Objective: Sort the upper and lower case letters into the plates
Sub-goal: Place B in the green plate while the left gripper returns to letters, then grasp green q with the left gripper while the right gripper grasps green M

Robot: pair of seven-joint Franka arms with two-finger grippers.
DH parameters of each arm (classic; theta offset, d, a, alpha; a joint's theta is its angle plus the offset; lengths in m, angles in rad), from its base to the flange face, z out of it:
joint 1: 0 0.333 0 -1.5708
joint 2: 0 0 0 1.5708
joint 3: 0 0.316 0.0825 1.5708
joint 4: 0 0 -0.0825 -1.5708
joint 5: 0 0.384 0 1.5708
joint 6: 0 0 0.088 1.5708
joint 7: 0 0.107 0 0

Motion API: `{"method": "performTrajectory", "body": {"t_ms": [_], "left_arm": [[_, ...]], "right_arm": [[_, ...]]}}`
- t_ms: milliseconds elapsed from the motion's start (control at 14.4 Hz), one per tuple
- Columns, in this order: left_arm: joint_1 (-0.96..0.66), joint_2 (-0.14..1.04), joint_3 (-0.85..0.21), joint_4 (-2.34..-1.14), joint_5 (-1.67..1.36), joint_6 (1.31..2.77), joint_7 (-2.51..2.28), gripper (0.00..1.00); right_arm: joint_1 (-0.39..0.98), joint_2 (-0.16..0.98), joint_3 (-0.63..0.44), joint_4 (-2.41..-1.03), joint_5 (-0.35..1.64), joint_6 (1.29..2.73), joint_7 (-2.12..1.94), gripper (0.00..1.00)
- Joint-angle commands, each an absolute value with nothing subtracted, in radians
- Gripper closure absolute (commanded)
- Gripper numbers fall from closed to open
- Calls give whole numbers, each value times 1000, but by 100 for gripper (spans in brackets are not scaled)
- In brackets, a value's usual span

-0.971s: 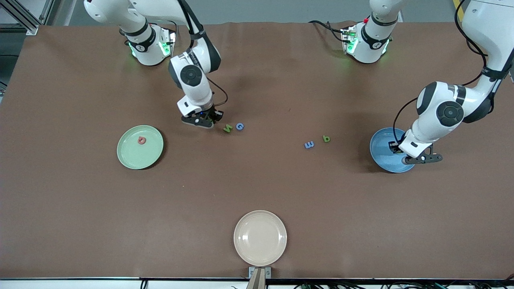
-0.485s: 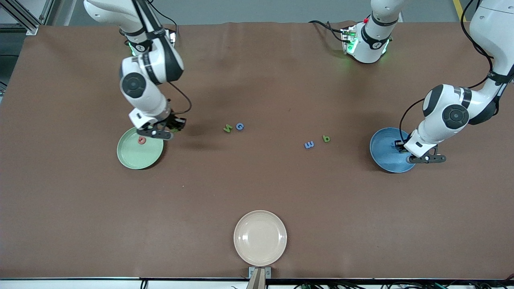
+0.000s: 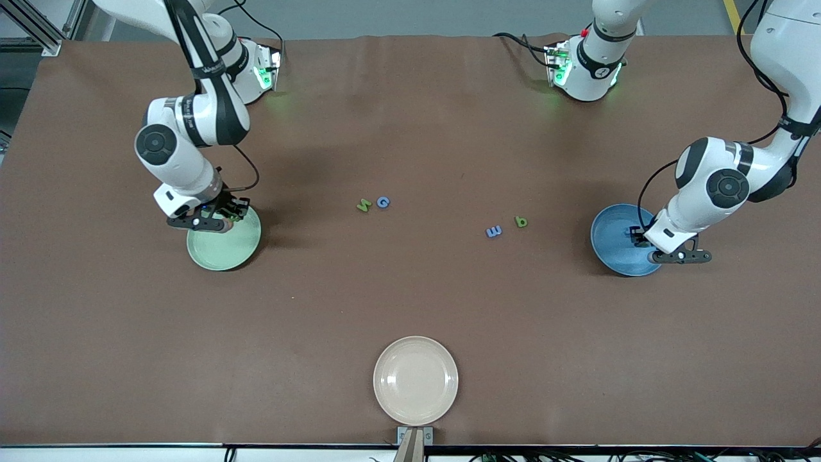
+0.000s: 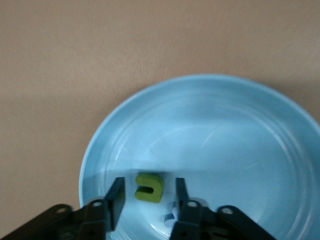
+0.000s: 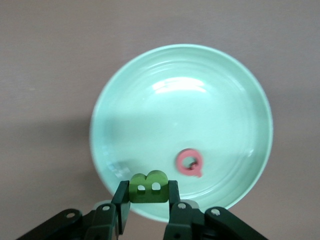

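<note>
My right gripper (image 3: 221, 218) is over the edge of the pale mint green plate (image 3: 224, 250) and is shut on a green letter B (image 5: 148, 187). A pink letter Q (image 5: 189, 162) lies in that plate (image 5: 200, 100). My left gripper (image 3: 641, 240) is open, low over the bright blue plate (image 3: 609, 247). In the left wrist view a green letter (image 4: 149, 187) lies in the blue plate (image 4: 225, 130) between the open fingers, touching neither. A small blue letter (image 4: 170, 216) is partly hidden by one finger.
On the bare table between the plates lie a green letter (image 3: 363, 205) beside a blue G (image 3: 383, 202), and a blue letter (image 3: 493, 231) beside a green b (image 3: 521, 222). A cream-beige plate (image 3: 415, 380) sits at the table edge nearest the front camera.
My right arm has swung from beside the green and blue letters at mid table to over the mint plate. My left gripper has stayed over the blue plate, shifting slightly.
</note>
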State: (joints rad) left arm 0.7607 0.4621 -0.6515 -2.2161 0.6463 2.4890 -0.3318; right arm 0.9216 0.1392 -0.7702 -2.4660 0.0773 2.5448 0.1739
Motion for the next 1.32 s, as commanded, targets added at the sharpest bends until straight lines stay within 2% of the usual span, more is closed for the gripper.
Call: {"method": "performTrajectory", "body": {"t_ms": [0,208,485,902,971,1040,1110,1248], "left_arm": [[770,431,-722,-2191,652,2418,-333,0],[772,404,-813,-2172,585,2324,-357,0],[761,411,-952,-2184,520,2293,-656,0],[560,477,-971,-2195,541,2335,-1003,0],[530,491,-968,-2198,543,2350,-1038,0],[520,505,-966,-2207,554,2371,-1055,0],[520,524,-966,-2218,587,2403,-1083,0],[520,567,-966,-2224,659,2442,-1161,0]], "right_arm": [[897,184,-759,-2490,71,2609,152,100],[905,218,-758,-2488,87,2618,152,100],[916,258,-717,-2482,190,2619,150,100],[904,270,-696,-2476,222,2625,149,99],[893,270,-696,-2476,222,2623,149,86],[888,270,-696,-2473,222,2622,149,51],[885,270,-696,-2471,224,2622,149,1],[887,270,-695,-2465,225,2614,150,0]]}}
